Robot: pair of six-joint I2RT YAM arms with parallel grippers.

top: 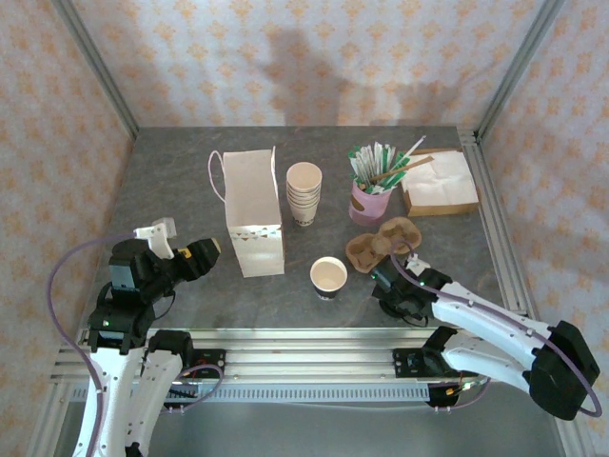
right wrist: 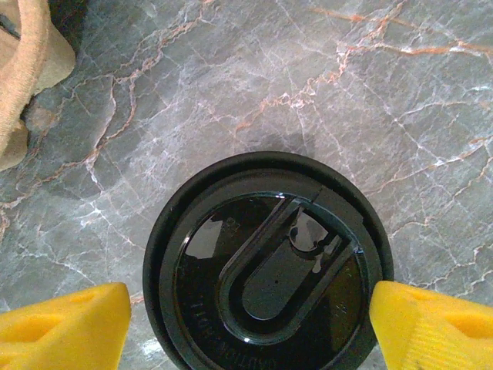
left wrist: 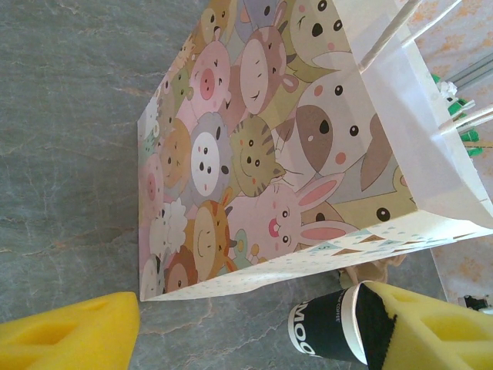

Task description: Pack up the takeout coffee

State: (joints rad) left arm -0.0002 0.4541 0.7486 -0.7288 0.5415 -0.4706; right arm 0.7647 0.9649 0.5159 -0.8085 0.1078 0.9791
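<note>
Right tool (right wrist: 246, 327): jaws wide, empty, either side of round black plastic lid (right wrist: 266, 262) lying flat on grey marbled bench (right wrist: 231, 77), toward near edge.
Left tool (left wrist: 246, 335): wide, empty, facing cartoon-printed side of white paper bag (top: 254, 214), left of bench centre.
Takeout coffee: small dark-printed paper cup (top: 328, 276), unlidded, mid near edge, beside bag.
Progress: nothing packed; lidding and bagging remain.
Arms: right wrist points straight down; left is held high.

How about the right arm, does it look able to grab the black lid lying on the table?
Probably yes. The right claw hangs open over the black lid, a yellow finger on each side, with nothing between them and it. The cardboard carrier sits clear.
</note>
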